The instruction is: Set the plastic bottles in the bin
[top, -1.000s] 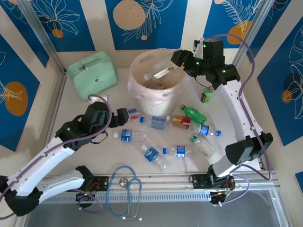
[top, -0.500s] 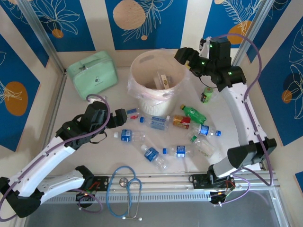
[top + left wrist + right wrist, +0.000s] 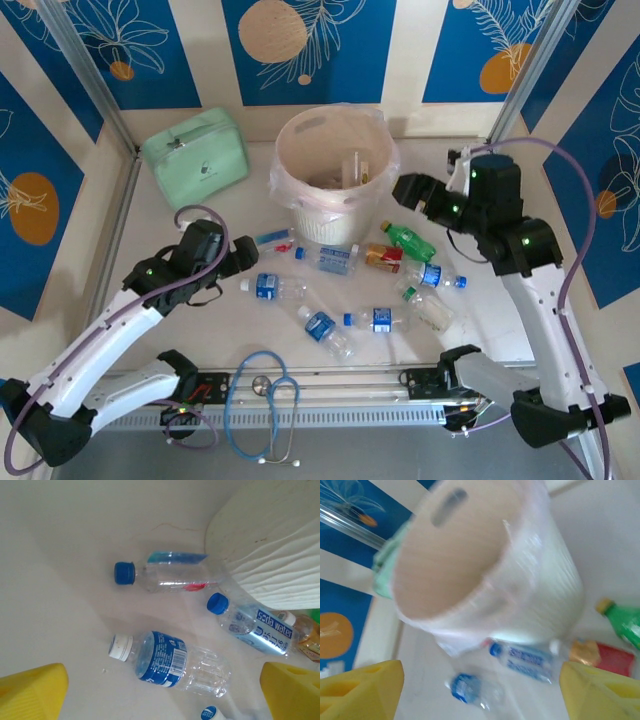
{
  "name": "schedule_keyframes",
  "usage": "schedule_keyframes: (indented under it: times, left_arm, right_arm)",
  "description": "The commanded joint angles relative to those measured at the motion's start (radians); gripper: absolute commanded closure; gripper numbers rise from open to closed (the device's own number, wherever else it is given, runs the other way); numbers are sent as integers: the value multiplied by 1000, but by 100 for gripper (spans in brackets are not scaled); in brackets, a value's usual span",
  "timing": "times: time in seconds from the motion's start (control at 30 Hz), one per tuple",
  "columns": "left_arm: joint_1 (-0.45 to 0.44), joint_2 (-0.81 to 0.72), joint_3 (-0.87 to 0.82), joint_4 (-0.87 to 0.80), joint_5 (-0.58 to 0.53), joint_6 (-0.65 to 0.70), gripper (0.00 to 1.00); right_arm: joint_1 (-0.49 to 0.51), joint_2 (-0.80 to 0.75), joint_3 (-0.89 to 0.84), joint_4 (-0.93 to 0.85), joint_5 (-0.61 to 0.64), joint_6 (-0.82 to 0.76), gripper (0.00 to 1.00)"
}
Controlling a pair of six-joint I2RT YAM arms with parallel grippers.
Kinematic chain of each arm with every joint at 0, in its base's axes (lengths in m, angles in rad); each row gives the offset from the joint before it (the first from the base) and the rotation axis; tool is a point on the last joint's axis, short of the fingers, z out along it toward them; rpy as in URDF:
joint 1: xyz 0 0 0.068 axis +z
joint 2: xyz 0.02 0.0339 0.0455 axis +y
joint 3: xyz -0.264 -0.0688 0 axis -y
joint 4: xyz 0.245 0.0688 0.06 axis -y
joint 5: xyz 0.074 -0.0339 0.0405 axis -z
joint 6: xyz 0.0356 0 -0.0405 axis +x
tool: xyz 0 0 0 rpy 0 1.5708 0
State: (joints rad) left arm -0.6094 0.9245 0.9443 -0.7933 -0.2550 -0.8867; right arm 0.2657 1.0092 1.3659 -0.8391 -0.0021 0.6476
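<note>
The bin (image 3: 326,220) stands at the back middle with bottles lying inside it. Several plastic bottles lie on the table in front of it, among them a white-capped blue-labelled one (image 3: 270,287), a soda-water one (image 3: 328,258), a green one (image 3: 408,240) and a red-and-yellow one (image 3: 383,257). My left gripper (image 3: 252,258) hovers open just left of them; the white-capped bottle (image 3: 170,660) lies below its yellow fingers (image 3: 30,690), untouched. My right gripper (image 3: 405,190) hangs open and empty right of the bin (image 3: 485,570), above the green bottle (image 3: 625,622).
A mint-green zip case (image 3: 195,155) lies at the back left. A blue stethoscope (image 3: 265,400) rests on the near rail. More bottles (image 3: 375,320) lie toward the front of the table. Frame posts and patterned walls close in the sides and back.
The bottle my right gripper held over the bin now lies inside it. That gripper opened and drew back right and nearer. My left gripper edged toward the white-capped bottle.
</note>
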Motion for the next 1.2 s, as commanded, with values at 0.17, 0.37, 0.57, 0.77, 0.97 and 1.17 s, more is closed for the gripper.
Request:
schedule_keyframes:
  times: [0.17, 0.37, 0.57, 0.77, 0.97, 1.17]
  left_arm:
    - [24, 14, -35, 24, 78, -75, 4]
    - [31, 20, -35, 29, 95, -77, 5]
    - [36, 8, -54, 40, 108, -77, 5]
    - [42, 8, -80, 66, 133, -78, 6]
    - [44, 16, -95, 94, 157, -81, 7]
    - [44, 16, -102, 96, 163, -83, 8]
  right_arm:
    - [-32, -61, -237, -194, 145, 0, 16]
    - [-159, 2, -316, -170, 148, 28, 14]
    - [-266, 35, -381, -129, 107, 48, 14]
    - [-269, 22, -445, -122, 92, 36, 16]
    - [-179, 13, -511, -138, 87, 83, 22]
    - [30, 21, -536, -137, 78, 123, 21]
